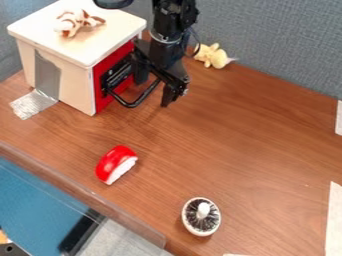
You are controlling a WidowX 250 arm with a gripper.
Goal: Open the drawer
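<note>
My black gripper (153, 92) hangs low at the red front of the white cabinet (75, 82), in the upper left of the camera view. Its fingers stand apart, one near the drawer front and the other farther right. The red front is the drawer's own face and is partly hidden by the gripper. A black looped handle (131, 104) sticks out from it towards the right and reaches the space between the fingers. Whether the handle touches either finger, I cannot tell.
A brown-and-white plush toy (75, 22) lies on the cabinet top. Behind the arm is a yellow plush toy (212, 56) by the grey partition (280, 45). A red-and-white object (115, 164) and a round white brush (201, 216) lie nearer the table's front edge (80, 192).
</note>
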